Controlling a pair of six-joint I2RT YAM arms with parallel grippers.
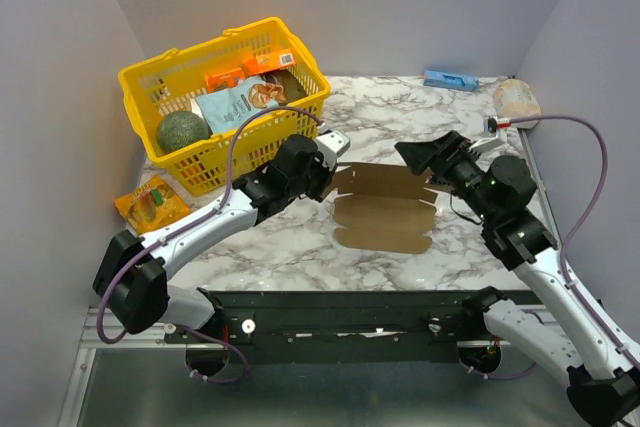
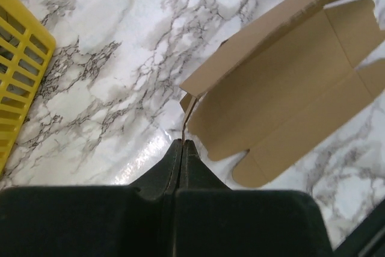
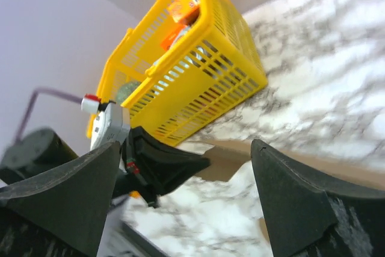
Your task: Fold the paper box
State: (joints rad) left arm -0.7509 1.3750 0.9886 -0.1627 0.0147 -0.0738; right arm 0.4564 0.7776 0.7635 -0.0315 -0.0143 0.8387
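Note:
The paper box (image 1: 385, 209) is a flat brown die-cut sheet with notched flaps, lying in the middle of the marble table. My left gripper (image 1: 330, 177) is at its left end, shut on a thin raised flap edge; in the left wrist view the jaws (image 2: 182, 142) pinch that edge and the sheet (image 2: 283, 94) spreads out to the right. Over the sheet's right end my right gripper (image 1: 425, 160) hangs wide open and holds nothing. The right wrist view shows the same gripper (image 3: 186, 145), its fingers (image 3: 295, 197) far apart, facing a strip of cardboard (image 3: 225, 161).
A yellow basket (image 1: 150, 82) with packets and a green round fruit stands at the back left. An orange packet (image 1: 152, 202) lies at the table's left edge. A small blue box (image 1: 449, 79) and a pale bag (image 1: 515, 97) sit at the back right.

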